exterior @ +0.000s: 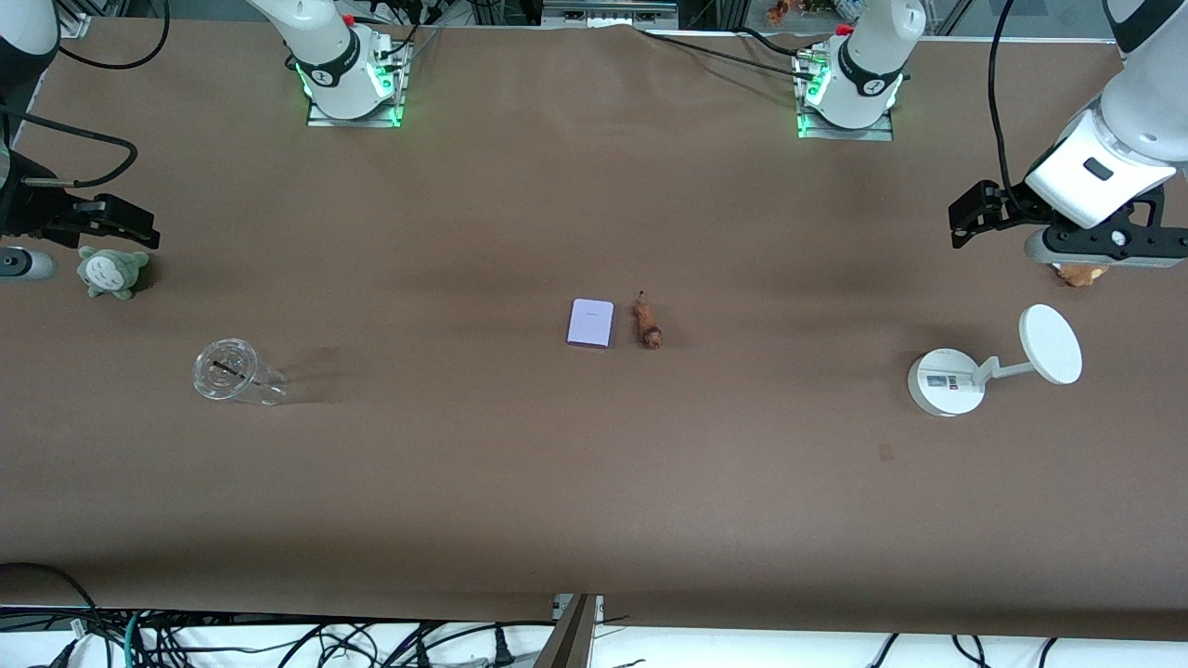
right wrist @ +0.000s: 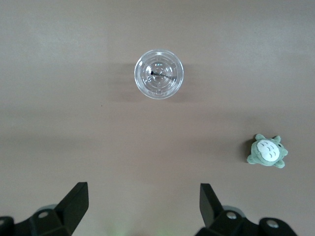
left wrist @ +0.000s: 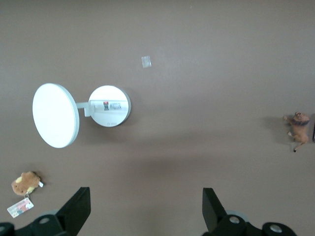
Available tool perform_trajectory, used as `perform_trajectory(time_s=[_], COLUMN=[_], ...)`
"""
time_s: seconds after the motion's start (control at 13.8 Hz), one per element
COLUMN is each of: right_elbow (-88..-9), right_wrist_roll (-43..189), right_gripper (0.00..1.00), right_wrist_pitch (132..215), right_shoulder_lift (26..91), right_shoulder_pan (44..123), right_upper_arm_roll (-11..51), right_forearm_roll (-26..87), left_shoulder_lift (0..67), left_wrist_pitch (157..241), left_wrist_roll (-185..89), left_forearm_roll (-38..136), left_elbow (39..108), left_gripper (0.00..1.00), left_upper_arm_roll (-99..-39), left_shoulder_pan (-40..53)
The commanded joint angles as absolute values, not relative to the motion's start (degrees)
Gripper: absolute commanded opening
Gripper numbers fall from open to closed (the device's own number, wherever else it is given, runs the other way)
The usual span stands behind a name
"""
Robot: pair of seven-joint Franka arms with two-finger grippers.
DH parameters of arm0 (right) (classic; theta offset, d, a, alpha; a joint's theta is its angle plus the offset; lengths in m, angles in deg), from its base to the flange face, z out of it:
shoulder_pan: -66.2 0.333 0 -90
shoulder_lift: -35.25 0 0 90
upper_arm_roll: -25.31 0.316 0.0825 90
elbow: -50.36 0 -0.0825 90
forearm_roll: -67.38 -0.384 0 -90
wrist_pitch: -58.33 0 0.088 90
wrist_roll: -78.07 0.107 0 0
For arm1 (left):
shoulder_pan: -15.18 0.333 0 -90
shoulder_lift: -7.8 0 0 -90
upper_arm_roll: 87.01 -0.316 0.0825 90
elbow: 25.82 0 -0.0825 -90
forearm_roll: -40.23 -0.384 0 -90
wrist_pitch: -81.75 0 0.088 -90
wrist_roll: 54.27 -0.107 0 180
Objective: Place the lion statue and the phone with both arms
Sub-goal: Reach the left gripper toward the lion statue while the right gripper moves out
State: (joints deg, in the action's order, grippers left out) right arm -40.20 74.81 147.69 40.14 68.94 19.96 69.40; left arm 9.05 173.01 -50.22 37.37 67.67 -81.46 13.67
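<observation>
The lavender phone lies flat at the middle of the table. The small orange-brown lion statue lies right beside it, toward the left arm's end; it also shows at the edge of the left wrist view. My left gripper hangs open and empty in the air at the left arm's end of the table, and its fingers frame bare table in the left wrist view. My right gripper hangs open and empty at the right arm's end, also over bare table. Both are well away from the phone and statue.
A white round-based stand with a disc stands near the left gripper. A fluffy brown plush with a tag lies under the left hand. A grey-green plush and a clear cup sit at the right arm's end.
</observation>
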Motion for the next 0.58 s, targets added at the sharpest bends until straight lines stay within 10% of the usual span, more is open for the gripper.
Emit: perform_trajectory(time_s=[0.0, 0.51], right_elbow=[-38.4, -38.4], right_wrist_roll=[74.6, 75.0], right_gripper=[1.00, 1.00], right_wrist_pitch=[146.9, 150.7], right_shoulder_lift=[41.5, 47.1], right_shoulder_pan=[68.5, 72.2], right_upper_arm_roll=[20.8, 21.3], right_forearm_roll=[69.2, 65.0], left_shoulder_lift=[13.2, 21.6], left_wrist_pitch=[167.8, 170.4], left_wrist_roll=[-51.6, -42.8], left_forearm_roll=[39.0, 47.8], left_elbow=[66.1, 67.9], left_gripper=[1.00, 1.00], left_upper_arm_roll=[-81.3, -80.9], left_shoulder_pan=[13.5, 9.2])
